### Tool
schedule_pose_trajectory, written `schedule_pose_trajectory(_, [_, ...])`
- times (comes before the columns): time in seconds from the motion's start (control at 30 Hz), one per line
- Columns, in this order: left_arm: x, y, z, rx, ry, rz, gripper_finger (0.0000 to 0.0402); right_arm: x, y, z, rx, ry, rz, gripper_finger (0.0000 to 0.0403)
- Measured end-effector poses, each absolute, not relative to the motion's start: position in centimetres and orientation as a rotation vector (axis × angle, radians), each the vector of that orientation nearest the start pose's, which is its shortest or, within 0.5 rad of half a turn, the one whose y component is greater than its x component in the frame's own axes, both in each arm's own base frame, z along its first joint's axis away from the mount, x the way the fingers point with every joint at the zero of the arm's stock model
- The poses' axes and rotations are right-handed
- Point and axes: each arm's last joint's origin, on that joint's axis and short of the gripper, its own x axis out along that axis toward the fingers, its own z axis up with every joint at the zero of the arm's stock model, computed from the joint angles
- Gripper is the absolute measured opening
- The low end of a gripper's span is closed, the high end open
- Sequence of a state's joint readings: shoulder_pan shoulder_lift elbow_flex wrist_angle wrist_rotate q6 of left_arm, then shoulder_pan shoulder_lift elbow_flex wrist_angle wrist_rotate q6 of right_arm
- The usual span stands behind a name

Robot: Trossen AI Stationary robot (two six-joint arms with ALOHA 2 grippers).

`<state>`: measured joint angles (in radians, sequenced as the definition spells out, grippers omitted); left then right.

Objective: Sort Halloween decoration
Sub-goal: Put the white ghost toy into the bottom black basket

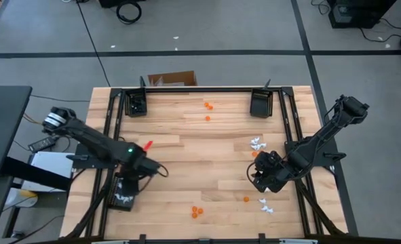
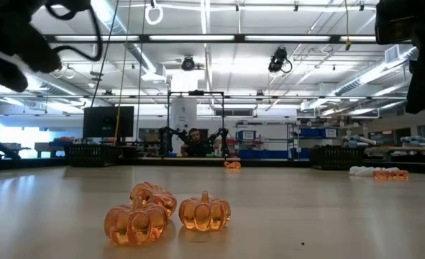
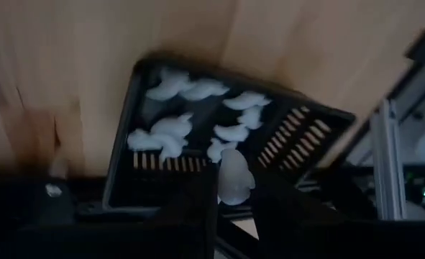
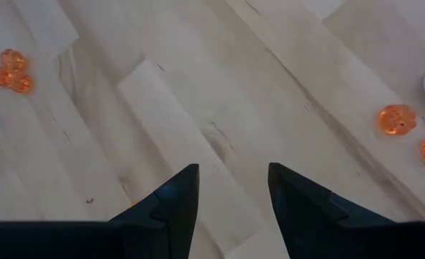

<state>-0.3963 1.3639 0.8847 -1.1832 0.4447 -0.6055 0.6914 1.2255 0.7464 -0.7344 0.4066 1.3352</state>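
Note:
The decoration is small white ghost-like trinkets and orange pumpkins. Three pumpkins [image 2: 170, 213] sit close to the table's near edge [image 1: 197, 211], and one lies alone [image 1: 246, 200]. Three more [image 1: 207, 106] rest towards the far side. White ones lie in two groups [image 1: 256, 144] [image 1: 264, 205] on the right. A black tray [image 3: 298, 144] at the near left [image 1: 124, 193] holds several white trinkets [image 3: 170, 133]. My left gripper [image 3: 234, 208] hovers over this tray, shut on one white trinket. My right gripper [image 4: 234, 183] is open above bare wood [image 1: 260, 179]. My left gripper pinches a single white trinket [image 3: 235, 180] between its two fingers [image 3: 190, 216]. It comes from above, pointing down at the tray. The trinket is lifted clear, sticking out past the fingertips over the tray's near end.
Two more black trays [image 1: 137, 103] [image 1: 260, 103] stand at the far edge. A black metal frame [image 1: 112, 115] runs round the tabletop. The middle of the wood [image 1: 200, 159] is bare. A person [image 2: 194, 140] sits far off in the room behind.

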Motion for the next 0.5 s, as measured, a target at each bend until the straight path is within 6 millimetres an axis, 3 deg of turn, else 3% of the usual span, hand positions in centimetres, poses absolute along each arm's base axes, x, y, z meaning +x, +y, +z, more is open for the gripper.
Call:
schedule_pose_trajectory(0.13, [16.6,-9.0,19.5,-0.560,1.859,0.045,0.0093,16.7,12.5,20.3,0.592,1.003,-0.428,0.0175])
schedule_pose_trajectory(0.27, [15.7,-9.2,18.6,-0.565,1.903,0.112,0.0145,16.5,12.9,20.2,0.615,1.115,-0.349,0.0175])
schedule_pose_trajectory(0.5, [16.0,-9.1,19.5,-0.581,1.907,0.133,0.0239,15.4,15.1,19.0,0.606,1.329,-0.231,0.0175])
